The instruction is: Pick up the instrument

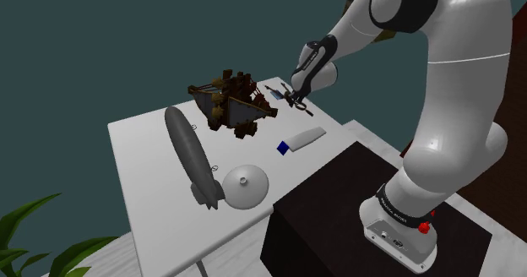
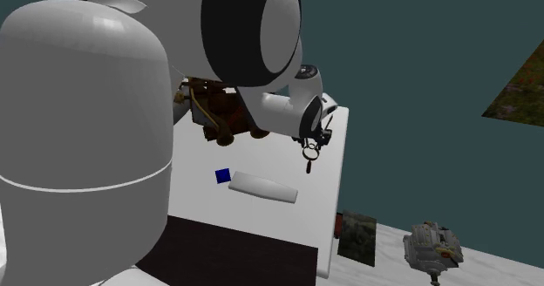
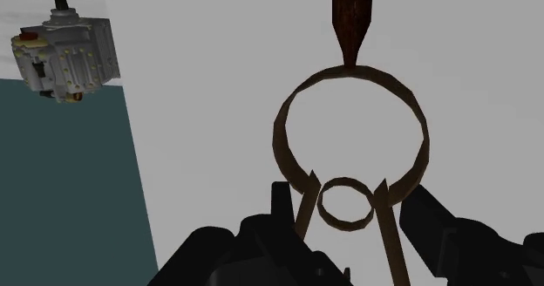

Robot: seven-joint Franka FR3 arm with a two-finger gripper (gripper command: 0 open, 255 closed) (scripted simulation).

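Black pincer (image 3: 349, 207) closes on the two thin legs of the brown, ring-shaped instrument (image 3: 352, 31), holding it over the white worktop (image 1: 148, 178) near its edge, close to a brown heap of clutter (image 1: 228, 105).

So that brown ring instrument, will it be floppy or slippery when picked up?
Probably stiff: the brown ring instrument keeps a clean round outline with straight legs. Likely light for its size, being mostly open hoop. Its thin bands offer little to clamp, so it may pivot or slip.
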